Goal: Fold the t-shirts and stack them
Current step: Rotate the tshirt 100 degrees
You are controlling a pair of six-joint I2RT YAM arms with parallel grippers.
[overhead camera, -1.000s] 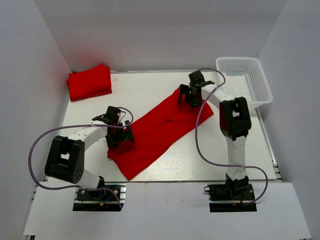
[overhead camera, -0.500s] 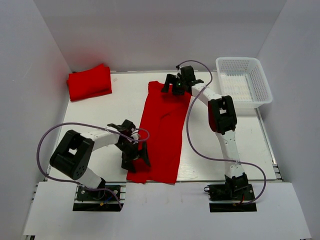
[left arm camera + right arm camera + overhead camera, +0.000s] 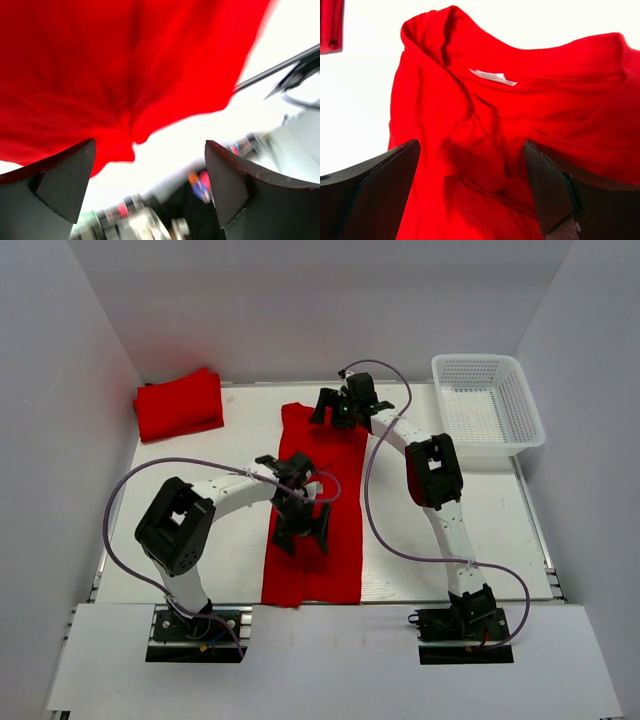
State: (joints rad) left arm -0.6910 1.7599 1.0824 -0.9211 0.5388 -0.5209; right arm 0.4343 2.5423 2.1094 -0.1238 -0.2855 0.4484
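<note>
The t-shirt (image 3: 340, 560) is lying as a long strip down the frame's centre, collar (image 3: 440, 30) uppermost. Your left gripper (image 3: 300, 530), mid-strip, and right gripper (image 3: 335, 410), at the collar, are hovering with fingers spread wide, gripping nothing. Be pinching both layers squarely, keeping edges aligned while folding.

We're seeing two white-shelled arms (image 3: 232, 490) with chunky black joint housings (image 3: 175, 527), thin purple cables (image 3: 106, 530) curling off each, black base plates (image 3: 200, 635), and dark wedge-shaped fingers (image 3: 60, 185).
</note>
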